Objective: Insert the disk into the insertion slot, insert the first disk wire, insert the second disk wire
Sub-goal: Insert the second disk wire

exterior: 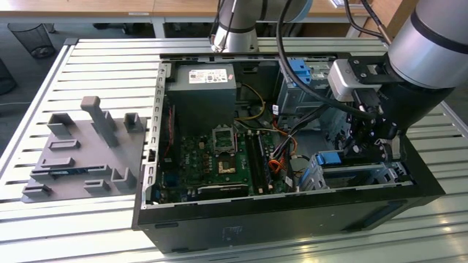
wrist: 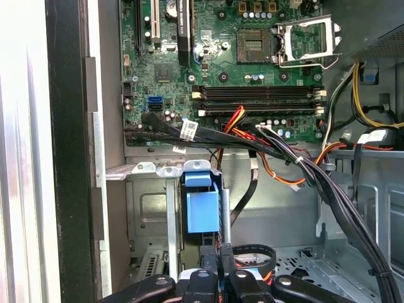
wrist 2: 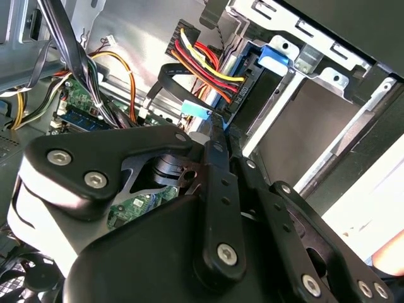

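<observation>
End effector (wrist 2: 218, 126): fingers drawn narrow, tips almost together, low inside the computer case (exterior: 292, 219). Cannot tell whether anything is pinched between them.

Just beside the tips: a small light-blue connector (wrist 2: 196, 108). Touching or merely close, unclear.

Just ahead of the tips: the disk (wrist: 202, 205), seen edge-on with its bright blue bracket facing the fingers. It sits upright between the metal rails of the insertion slot (wrist: 148, 214) and looks seated, so the first step reads as done. The label and silver face are not visible from here.

Slightly further ahead: a black plug with red, yellow and black wires (wrist 2: 230, 88), against the disk's end. Whether it is fully home I cannot tell.

Beyond: a black cable bundle (wrist: 328, 183) crosses between the end effector and the motherboard (wrist: 252, 63).

Far off to the side: a grey fixture tray (exterior: 80, 153) on the slatted desk (exterior: 95, 60).

Risks, as I judge them:
- The wires are crowded at the tips, so a finger could snag a loop and drag the plug loose.
- A connector presented tilted to its port could jam or bend.
- Pushing on the blue bracket rather than the connector could shift the disk in the slot.
- Clearance to the rails is tight, so a scrape is likely if the approach drifts sideways.
</observation>
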Available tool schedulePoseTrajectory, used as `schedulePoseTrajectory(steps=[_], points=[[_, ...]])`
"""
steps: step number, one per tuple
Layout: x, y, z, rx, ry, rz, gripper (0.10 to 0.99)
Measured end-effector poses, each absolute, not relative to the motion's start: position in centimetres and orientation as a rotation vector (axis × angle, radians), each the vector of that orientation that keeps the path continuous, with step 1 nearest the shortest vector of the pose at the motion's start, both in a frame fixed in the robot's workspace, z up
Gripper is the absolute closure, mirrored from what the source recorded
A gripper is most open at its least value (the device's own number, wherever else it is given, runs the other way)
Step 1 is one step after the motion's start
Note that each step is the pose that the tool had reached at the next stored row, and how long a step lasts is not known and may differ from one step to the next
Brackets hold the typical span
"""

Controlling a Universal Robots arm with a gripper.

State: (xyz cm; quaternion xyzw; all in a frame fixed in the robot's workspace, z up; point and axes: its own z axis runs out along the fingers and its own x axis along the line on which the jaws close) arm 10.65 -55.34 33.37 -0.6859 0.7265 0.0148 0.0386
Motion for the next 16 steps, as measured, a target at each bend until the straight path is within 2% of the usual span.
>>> schedulePoseTrajectory(steps=[16], points=[[10.65, -55.35, 32.90, -2.103, 2.228, 0.046, 0.945]])
